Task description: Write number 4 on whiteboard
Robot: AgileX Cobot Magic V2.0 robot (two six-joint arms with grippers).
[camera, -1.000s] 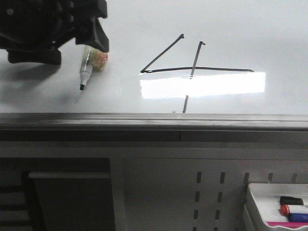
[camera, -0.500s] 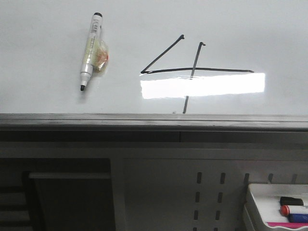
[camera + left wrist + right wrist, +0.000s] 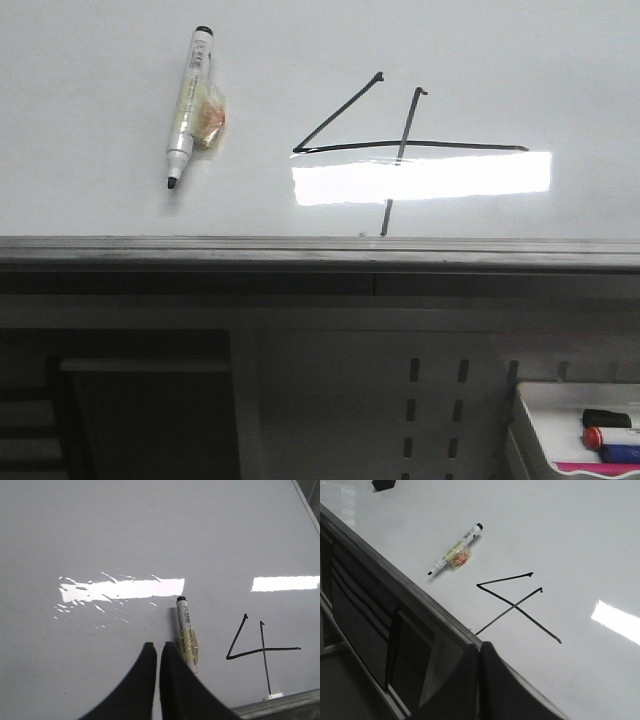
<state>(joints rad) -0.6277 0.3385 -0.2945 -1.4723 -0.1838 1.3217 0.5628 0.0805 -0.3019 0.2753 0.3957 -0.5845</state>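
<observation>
number 4 (image 3: 400, 150) sat on whiteboard (image 3: 90, 110), near its front edge. pen (image 3: 187, 105) lay loose w/ cap off, left of it. left gripper (image 3: 156, 652) & right gripper (image 3: 479, 652) both pressed together, holding nothing.

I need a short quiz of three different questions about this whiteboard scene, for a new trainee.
1. True or false: the marker lies to the left of the 4 in the front view.
2. Which is the state of the marker's tip? A. capped B. uncapped
3. Fill in: the left end effector is ____, holding nothing.

Key: 1 true; 2 B; 3 shut. The whiteboard carries a finished 4, and the right end effector is also shut.
</observation>
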